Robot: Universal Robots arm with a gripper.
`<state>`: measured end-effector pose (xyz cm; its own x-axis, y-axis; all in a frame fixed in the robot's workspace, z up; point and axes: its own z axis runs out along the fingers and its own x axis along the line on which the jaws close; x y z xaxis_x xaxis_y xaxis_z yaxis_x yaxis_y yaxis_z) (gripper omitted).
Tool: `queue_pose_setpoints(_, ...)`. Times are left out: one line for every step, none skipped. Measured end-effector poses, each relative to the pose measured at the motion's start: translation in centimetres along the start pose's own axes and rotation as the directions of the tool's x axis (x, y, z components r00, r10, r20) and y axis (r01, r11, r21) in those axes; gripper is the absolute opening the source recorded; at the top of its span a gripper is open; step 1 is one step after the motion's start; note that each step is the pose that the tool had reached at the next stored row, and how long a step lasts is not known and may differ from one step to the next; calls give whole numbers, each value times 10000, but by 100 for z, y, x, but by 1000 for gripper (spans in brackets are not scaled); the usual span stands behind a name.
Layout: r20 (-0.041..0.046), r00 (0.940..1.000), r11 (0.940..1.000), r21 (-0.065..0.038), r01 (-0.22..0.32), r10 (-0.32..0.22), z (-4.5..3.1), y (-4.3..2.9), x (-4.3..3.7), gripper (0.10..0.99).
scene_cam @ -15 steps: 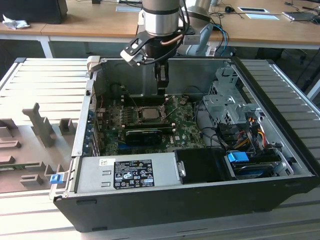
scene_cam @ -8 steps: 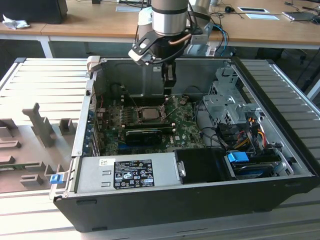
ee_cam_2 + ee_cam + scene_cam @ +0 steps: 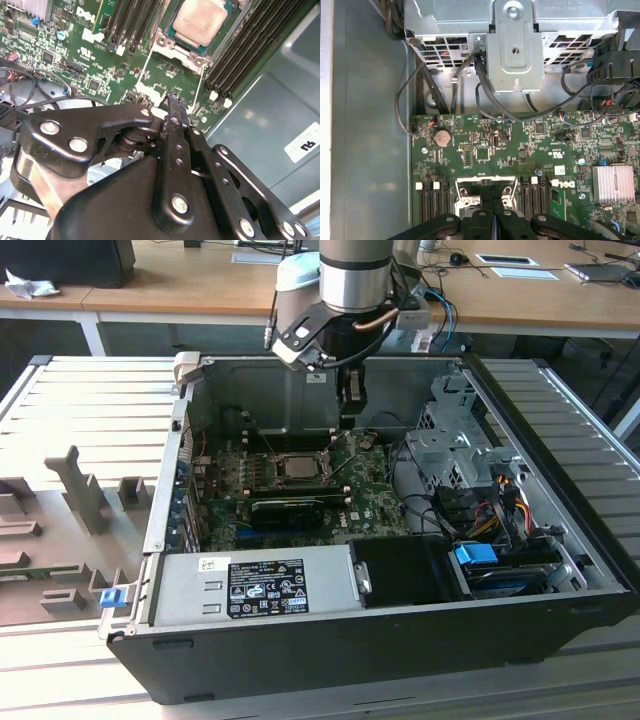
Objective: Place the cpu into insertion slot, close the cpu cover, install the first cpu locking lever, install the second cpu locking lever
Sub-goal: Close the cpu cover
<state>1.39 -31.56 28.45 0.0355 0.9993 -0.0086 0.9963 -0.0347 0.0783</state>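
**Reader:** Where does the cpu (image 3: 199, 21) lie?

**Editor:** It is seated in the insertion slot (image 3: 467, 190), with its dull metal top upward. The slot sits on the green motherboard (image 3: 375, 495) inside the open computer case (image 3: 560, 550). In the exterior view the chip is just beside the long black card (image 3: 295, 508).

**Reader:** And the cpu cover (image 3: 175, 47)?

**Editor:** It is a silvery plate lying flat about the chip, its window framing the metal top (whether it is pressed fully home cannot be told). Two thin wire levers (image 3: 145, 64) slant away from the slot's corners. In the exterior view they stand raised off the board.

**Reader:** How does the gripper (image 3: 173, 100) stand?

**Editor:** Its black fingers (image 3: 480, 220) are brought together, tip against tip, with nothing seen between them. It hangs over the motherboard just beside the slot. In the second wrist view its tips come between the free ends of the two levers; whether they touch either lever cannot be told.

**Reader:** What lies near it?

**Editor:** In the first wrist view, a round coin battery (image 3: 442, 137) and a finned heat sink (image 3: 612, 182) sit on the board, well apart from each other.
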Motion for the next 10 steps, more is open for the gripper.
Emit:
queue_pose_setpoints(-1, 10000, 10000, -34, 9, -9, 7, 0, -1, 106)
queue_pose_setpoints(0, 10000, 10000, -43, 15, -15, 9, 1, -2, 106)
queue_pose_setpoints(-3, 10000, 10000, -44, 16, -16, 15, 1, -2, 106)
queue_pose_setpoints(-2, 10000, 10000, -44, 15, -15, 19, 9, -3, 106)
queue_pose_setpoints(-1, 10000, 10000, -43, 14, -14, 24, 17, -2, 106)
queue_pose_setpoints(-1, 10000, 10000, -44, 14, -14, 31, 38, -2, 106)
queue_pose_setpoints(-1, 10000, 10000, -42, 19, -19, 38, 73, 0, 106)
queue_pose_setpoints(-2, 10000, 10000, -40, 32, -32, 50, 126, 2, 106)
queue_pose_setpoints(-4, 10000, 10000, -37, 45, -45, 61, 165, 3, 106)
queue_pose_setpoints(-6, 10000, 10000, -37, 73, -73, 83, 226, 5, 106)
